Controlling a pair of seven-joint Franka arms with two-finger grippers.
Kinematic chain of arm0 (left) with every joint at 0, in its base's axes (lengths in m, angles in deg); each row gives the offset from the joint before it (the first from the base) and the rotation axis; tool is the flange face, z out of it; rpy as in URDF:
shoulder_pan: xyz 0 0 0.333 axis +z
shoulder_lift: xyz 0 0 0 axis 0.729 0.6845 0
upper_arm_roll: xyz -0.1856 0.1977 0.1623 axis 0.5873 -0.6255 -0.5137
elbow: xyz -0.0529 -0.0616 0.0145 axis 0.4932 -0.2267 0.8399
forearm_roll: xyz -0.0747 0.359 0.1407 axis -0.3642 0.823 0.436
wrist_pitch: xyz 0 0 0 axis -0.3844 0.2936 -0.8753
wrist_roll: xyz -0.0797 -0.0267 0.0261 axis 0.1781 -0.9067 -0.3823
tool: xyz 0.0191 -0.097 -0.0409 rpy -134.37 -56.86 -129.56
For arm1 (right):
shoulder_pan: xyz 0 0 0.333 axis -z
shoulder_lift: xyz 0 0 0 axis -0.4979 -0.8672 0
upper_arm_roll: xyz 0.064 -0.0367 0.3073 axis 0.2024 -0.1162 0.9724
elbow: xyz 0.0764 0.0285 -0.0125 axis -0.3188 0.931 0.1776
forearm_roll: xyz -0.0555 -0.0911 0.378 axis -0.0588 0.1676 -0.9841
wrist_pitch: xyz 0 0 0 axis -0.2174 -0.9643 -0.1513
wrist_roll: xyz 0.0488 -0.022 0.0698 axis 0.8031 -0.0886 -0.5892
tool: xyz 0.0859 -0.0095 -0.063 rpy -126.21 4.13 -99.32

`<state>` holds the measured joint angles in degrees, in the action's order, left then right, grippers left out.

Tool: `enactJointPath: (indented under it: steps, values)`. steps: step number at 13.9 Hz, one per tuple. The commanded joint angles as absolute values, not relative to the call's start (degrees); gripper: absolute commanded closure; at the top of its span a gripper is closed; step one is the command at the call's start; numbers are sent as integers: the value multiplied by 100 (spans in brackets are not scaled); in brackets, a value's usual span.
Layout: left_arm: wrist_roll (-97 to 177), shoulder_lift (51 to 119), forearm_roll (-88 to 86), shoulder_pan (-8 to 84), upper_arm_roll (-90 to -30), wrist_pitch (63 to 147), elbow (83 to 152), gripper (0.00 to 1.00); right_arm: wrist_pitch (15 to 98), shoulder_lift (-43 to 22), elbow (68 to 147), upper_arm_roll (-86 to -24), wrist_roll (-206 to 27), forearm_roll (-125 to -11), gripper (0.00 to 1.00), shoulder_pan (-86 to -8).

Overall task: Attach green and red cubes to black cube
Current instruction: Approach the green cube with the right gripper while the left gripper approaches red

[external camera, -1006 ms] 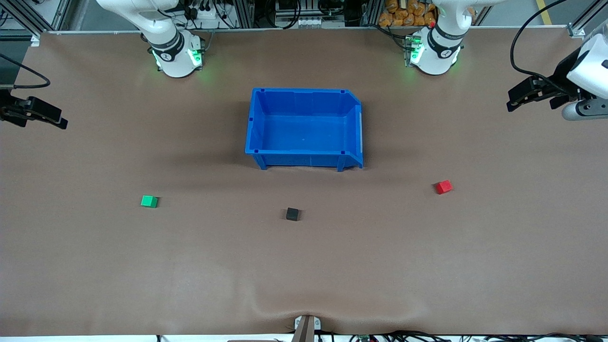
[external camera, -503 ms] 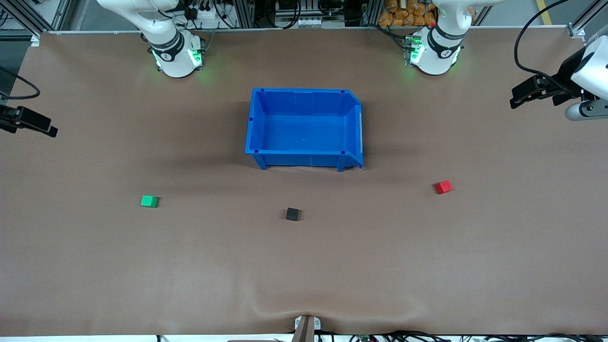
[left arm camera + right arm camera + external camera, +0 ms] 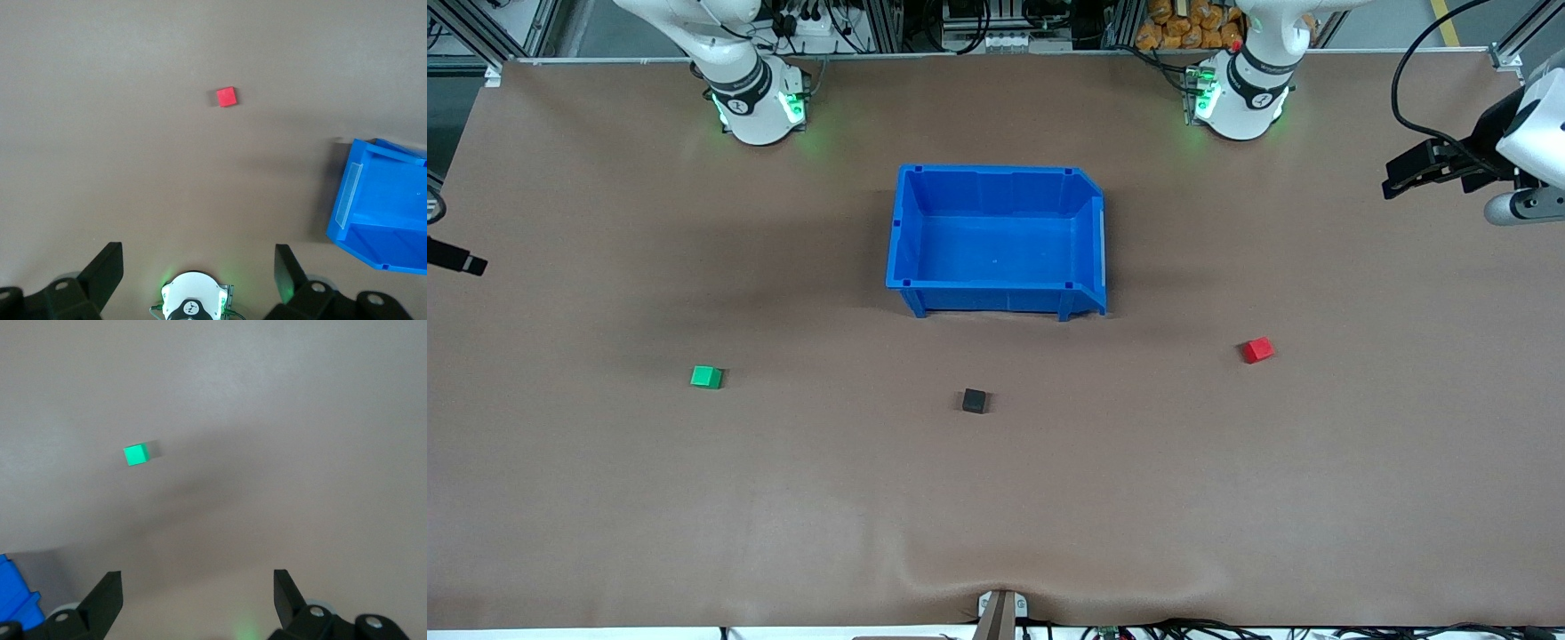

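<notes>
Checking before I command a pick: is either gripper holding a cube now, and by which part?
Nothing is held. The left gripper and right gripper are open and empty; green cube, black cube and red cube lie apart on the table.

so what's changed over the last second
The right gripper slid outward to its table edge, almost out of the front view; the left gripper barely moved. Both are open and empty. Green cube, black cube, red cube and blue bin stayed put.
</notes>
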<state>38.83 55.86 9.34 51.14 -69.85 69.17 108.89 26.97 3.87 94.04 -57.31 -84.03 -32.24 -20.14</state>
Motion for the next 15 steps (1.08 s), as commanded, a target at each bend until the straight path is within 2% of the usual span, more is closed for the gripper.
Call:
enactJointPath:
  steps: [1,5,9,15]
  values:
    - [4013,5697,1059,5251,-6951,6918,10850,0,2766,58,9192,-5641,-8310,-3225,0,-1975]
    - [4013,5882,1059,5252,-6951,7418,11175,0,2881,-258,9183,-5606,-8310,-3296,0,-2080]
    - [4013,6330,1059,5225,-6933,7796,11202,0,3187,-680,9192,-5606,-8310,-3629,0,-2344]
    - [3873,6989,1041,5252,-6898,8298,11193,0,3285,-813,9192,-5606,-8310,-3656,0,-2468]
